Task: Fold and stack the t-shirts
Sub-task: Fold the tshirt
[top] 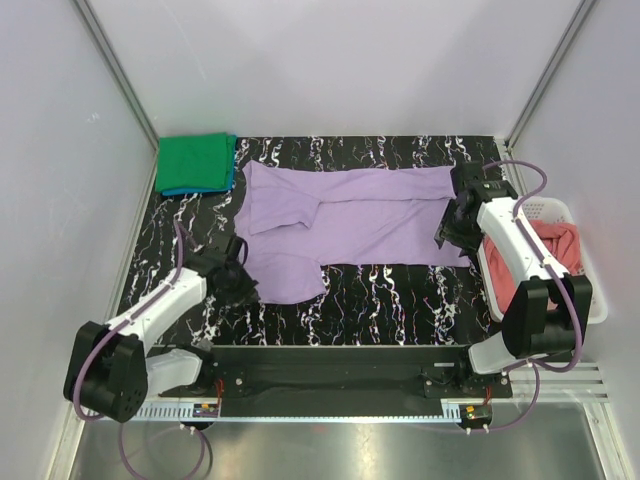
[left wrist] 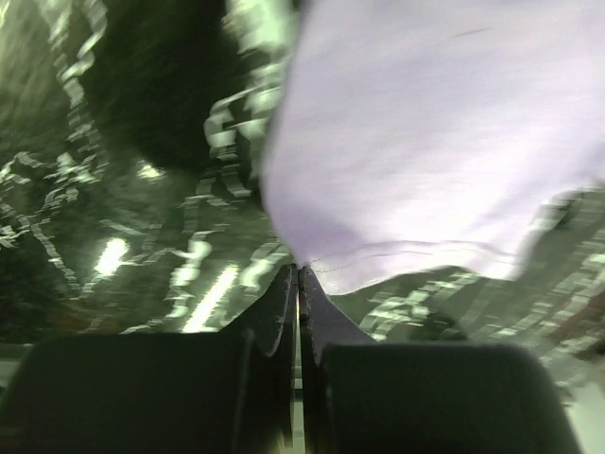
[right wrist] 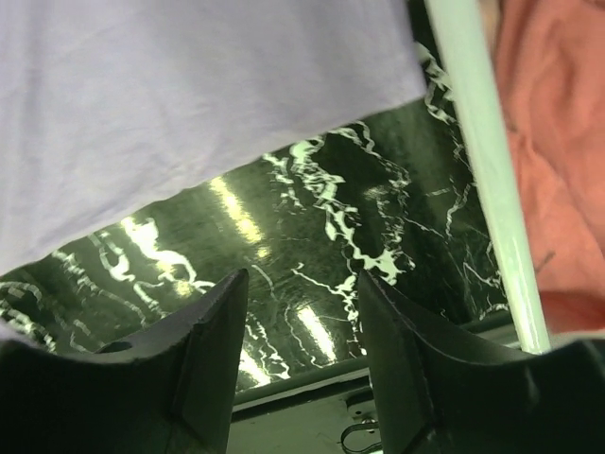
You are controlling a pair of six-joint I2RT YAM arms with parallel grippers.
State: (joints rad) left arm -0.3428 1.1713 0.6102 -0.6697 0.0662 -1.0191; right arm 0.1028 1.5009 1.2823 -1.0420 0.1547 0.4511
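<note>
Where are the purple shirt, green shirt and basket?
purple shirt (top: 370, 215): top view, middle of its spread body.
green shirt (top: 195, 162): top view, folded top face.
basket (top: 548, 210): top view, far lattice wall.

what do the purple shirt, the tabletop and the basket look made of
Purple shirt: soft matte cloth, probably cotton knit; it wrinkles and shows a stitched hem.
Tabletop: glossy black with white veins, like marble; it mirrors the lights in the wrist views. Whether it is stone or a printed laminate cannot be told.
Basket: smooth white plastic, most likely; the wall is stiff and perforated.
</note>
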